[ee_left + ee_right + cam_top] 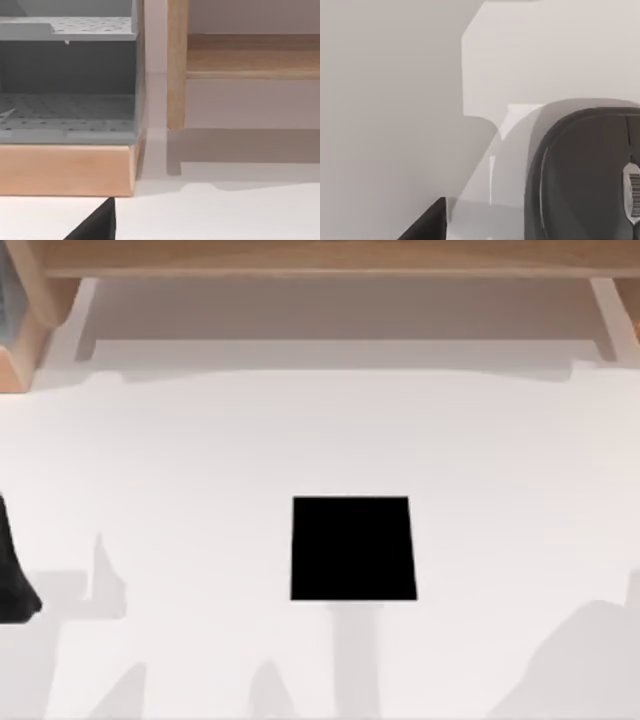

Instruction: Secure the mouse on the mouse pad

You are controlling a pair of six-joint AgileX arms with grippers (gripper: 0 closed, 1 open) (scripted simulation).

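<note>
While mouse (590,175) sits close under right wrist camera, pincer state cannot be told.

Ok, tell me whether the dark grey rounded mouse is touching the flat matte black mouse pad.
Apart. Top view: the mouse pad lies bare, white table around; right wrist view: the mouse is against white table.

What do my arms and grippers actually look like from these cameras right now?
Little of them shows. The left arm is a matte black tapering shape at the top view's left edge. A black wedge of the left gripper sits in its wrist view, and a like one of the right gripper in its own. No cables or markings visible.
</note>
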